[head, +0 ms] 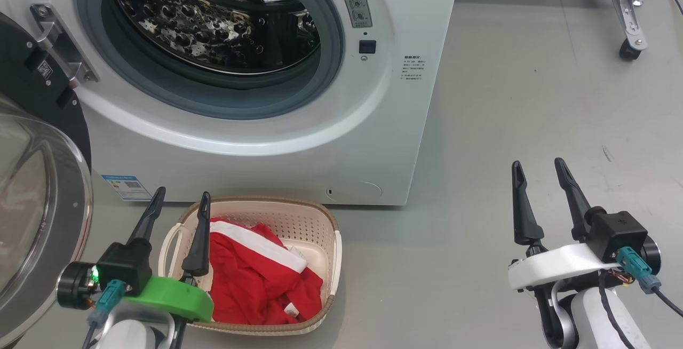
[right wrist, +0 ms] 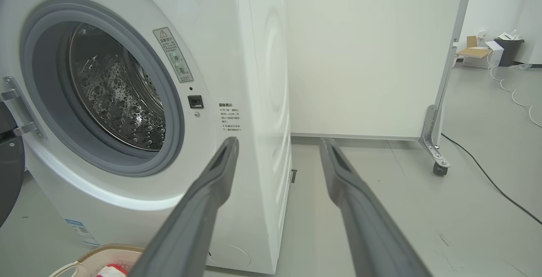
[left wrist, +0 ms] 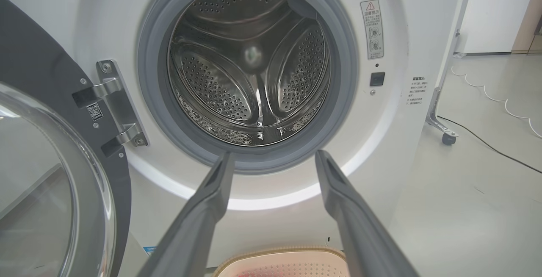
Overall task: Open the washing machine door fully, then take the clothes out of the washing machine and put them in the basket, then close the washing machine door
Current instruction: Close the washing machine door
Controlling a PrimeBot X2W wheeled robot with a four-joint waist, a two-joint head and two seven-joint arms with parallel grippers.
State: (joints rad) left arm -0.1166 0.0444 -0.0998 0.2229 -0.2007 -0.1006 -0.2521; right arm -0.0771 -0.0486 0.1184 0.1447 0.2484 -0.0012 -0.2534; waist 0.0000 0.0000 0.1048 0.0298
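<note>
Clothes (head: 251, 285) in basket (head: 299, 211), white band (head: 261, 246) slanting far-left to near-right, washing machine door (head: 37, 205) open, left gripper (head: 182, 194) and right gripper (head: 538, 163) parted, empty.

The washing machine (head: 256, 173) is white, grey-sealed. Before it, the cream perforated basket (head: 305, 226) holds red, white-banded clothes (head: 240, 285).

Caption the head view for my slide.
Red clothes in the basket before the washing machine, its door open; left gripper and right gripper both open and empty.
</note>
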